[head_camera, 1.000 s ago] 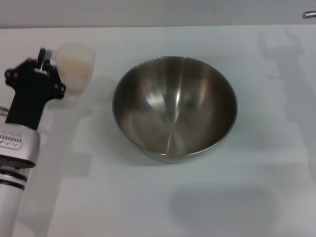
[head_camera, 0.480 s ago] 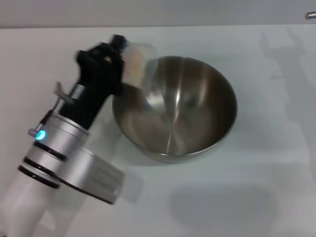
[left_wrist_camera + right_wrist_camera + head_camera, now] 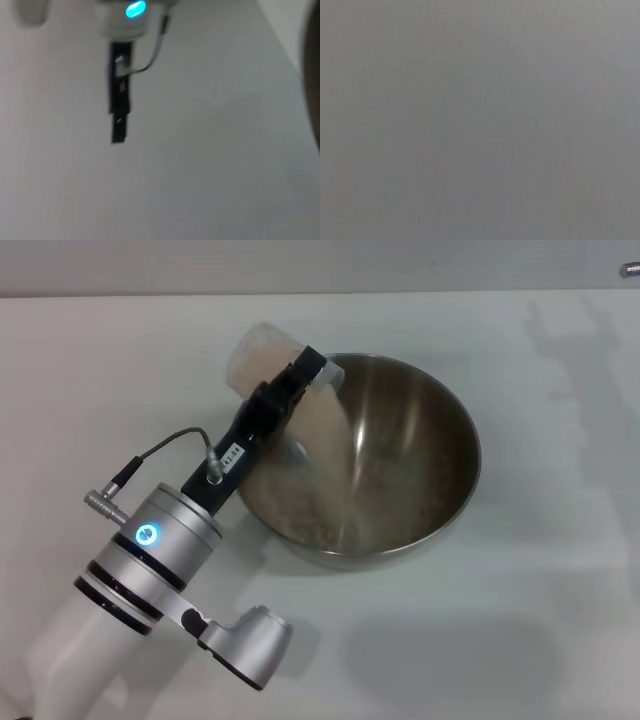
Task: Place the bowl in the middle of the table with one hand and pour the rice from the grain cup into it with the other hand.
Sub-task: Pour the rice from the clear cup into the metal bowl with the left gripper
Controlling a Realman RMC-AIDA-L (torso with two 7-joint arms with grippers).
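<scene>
The stainless-steel bowl (image 3: pixel 420 470) stands on the white table (image 3: pixel 520 640) near its middle. My left gripper (image 3: pixel 300 375) is shut on the transparent grain cup (image 3: pixel 262 358) and holds it tipped on its side over the bowl's left rim. Rice (image 3: pixel 325 425) streams from the cup's lip down the inside wall, and grains lie spread over the bowl's bottom (image 3: pixel 330 525). Some rice still shows inside the cup. The right gripper is out of view; the right wrist view shows only a plain grey surface.
The left arm's silver wrist with a lit blue ring (image 3: pixel 148 535) reaches in over the table's front left. The left wrist view shows white tabletop (image 3: pixel 210 165) and a gripper with its lit blue ring. A small metal object (image 3: pixel 628 270) sits at the far right edge.
My left gripper has carried the grain cup from the far left of the table to the bowl's rim and tipped it. Rice now pours into the bowl, which was empty before.
</scene>
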